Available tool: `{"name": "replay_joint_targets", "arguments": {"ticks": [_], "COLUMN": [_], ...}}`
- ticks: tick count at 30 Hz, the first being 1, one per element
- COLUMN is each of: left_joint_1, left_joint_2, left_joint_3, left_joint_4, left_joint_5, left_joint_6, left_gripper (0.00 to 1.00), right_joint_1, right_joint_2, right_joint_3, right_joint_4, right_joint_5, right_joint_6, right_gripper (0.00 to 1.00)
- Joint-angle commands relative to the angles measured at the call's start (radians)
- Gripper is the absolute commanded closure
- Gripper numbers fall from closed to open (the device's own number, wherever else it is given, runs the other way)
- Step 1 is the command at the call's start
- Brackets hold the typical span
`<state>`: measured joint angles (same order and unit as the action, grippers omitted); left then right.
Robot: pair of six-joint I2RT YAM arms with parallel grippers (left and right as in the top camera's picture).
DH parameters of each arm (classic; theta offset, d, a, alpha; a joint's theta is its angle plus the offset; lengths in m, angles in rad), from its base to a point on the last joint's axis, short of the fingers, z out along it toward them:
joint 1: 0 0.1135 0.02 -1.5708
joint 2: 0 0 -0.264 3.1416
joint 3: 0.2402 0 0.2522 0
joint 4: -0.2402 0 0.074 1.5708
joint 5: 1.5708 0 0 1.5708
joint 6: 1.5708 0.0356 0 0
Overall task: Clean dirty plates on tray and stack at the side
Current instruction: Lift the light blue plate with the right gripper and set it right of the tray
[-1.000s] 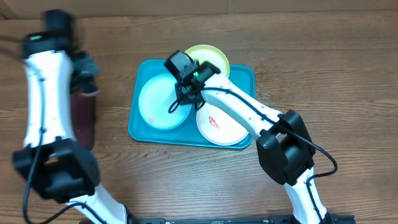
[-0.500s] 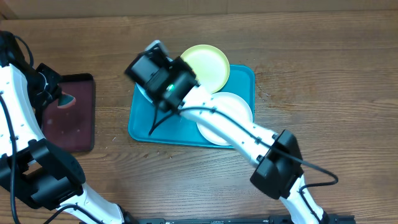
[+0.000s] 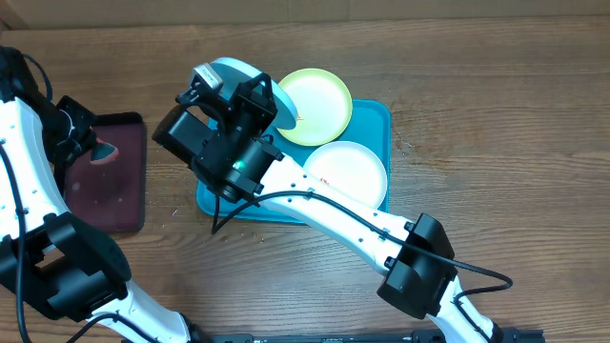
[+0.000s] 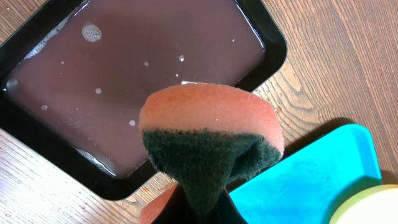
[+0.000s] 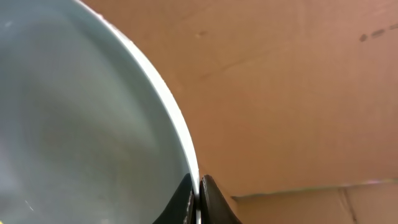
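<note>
Blue plate [image 3: 236, 70] had come up off tray [image 3: 376, 119] within last second; hung tilted above tray's far-left corner, rim pinched by right gripper [image 5: 198, 196]. Left gripper [image 3: 81, 138] pinched sponge [image 4: 208, 134], left of tray. Setting plate down right of tray judged next.

The right arm [image 3: 315, 195] slants across the left half of the tray [image 3: 379, 112], and the pale blue plate [image 3: 233, 69] it holds aloft blocks that side from above. The yellow-green plate [image 3: 319, 90] and white plate [image 3: 348, 171] fill the rest. Bare tabletop [image 3: 496, 124] lies right of the tray. The maroon tray [image 3: 119, 191] and left arm [image 3: 21, 162] crowd the left.
</note>
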<state>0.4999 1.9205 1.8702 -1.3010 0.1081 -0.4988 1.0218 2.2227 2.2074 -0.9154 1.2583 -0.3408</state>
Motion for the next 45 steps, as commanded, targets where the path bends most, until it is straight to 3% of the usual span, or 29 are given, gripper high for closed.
{"name": "replay_joint_targets", "arguments": {"ticks": [1,6,11,18,26,31,36,43,45], "left_joint_1": [0.001,0.001,0.001,0.0,-0.01,-0.027,-0.05,-0.074,-0.08], "left_joint_2": [0.008,0.008,0.008,0.008,0.009,0.009,0.009,0.009,0.009], "left_joint_3": [-0.003,-0.003,-0.003,-0.003,-0.003,-0.003,-0.003,-0.003,-0.003], "left_joint_4": [0.001,-0.003,-0.003,0.001,0.008,0.008,0.008,0.009,0.014], "left_joint_5": [0.016,0.019,0.023,0.023,0.023,0.023,0.022,0.015,0.015], "left_joint_6": [0.005,0.005,0.005,0.005,0.005,0.005,0.005,0.015,0.016], "left_gripper": [0.96,0.96,0.96,0.96,0.96,0.96,0.96,0.96,0.96], "right_joint_1": [-0.035,-0.198,-0.331,-0.593,-1.006,-1.178,-1.269,-1.285,-1.284], "right_joint_2": [-0.033,-0.027,-0.089,-0.132,-0.132,-0.131,-0.131,-0.131,-0.131], "right_joint_3": [0.032,0.021,0.042,0.035,-0.13,-0.259,-0.411,-0.552,-0.559], "right_joint_4": [-0.085,-0.143,-0.179,-0.199,-0.347,-0.321,-0.195,-0.042,-0.027], "right_joint_5": [-0.254,-0.798,-1.032,-1.444,-1.525,-1.525,-1.522,-1.522,-1.522], "right_joint_6": [0.149,0.296,0.504,0.517,0.517,0.517,0.517,0.517,0.517], "right_gripper": [0.96,0.96,0.96,0.96,0.96,0.96,0.96,0.96,0.88]}}
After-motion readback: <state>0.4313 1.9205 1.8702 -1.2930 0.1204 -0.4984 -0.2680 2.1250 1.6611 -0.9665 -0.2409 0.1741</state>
